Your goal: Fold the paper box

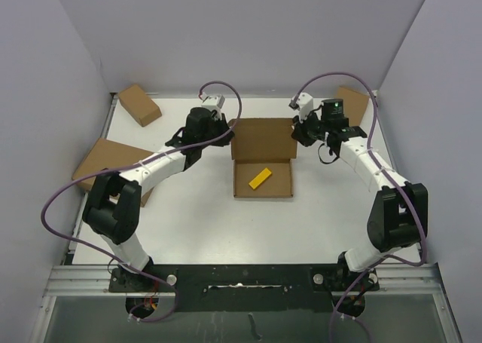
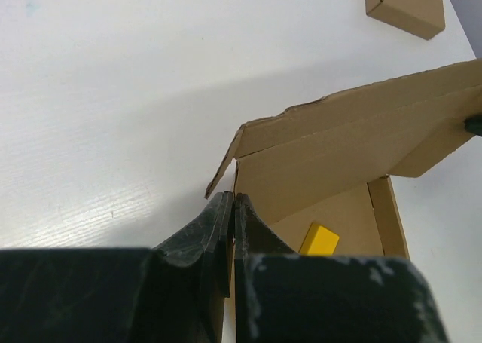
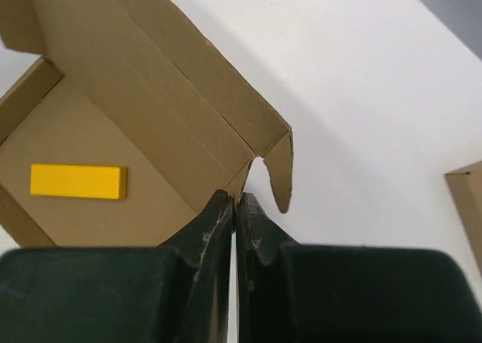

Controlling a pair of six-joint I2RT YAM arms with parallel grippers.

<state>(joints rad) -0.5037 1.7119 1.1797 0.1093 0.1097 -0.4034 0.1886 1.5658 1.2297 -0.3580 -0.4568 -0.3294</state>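
white table [image 2: 113, 94], paper box [image 2: 354, 143] lid cropped right

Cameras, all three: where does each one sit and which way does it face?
Top external: above and behind the arms, looking down on the table; both arms show.
Left wrist: on the left arm, facing a paper box corner past the shut left gripper.
Right wrist: same, opposite corner, shut right gripper.
All share the box's yellow block.

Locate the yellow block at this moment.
In the top view, the yellow block lies on the floor of the open paper box, near the centre of the frame.
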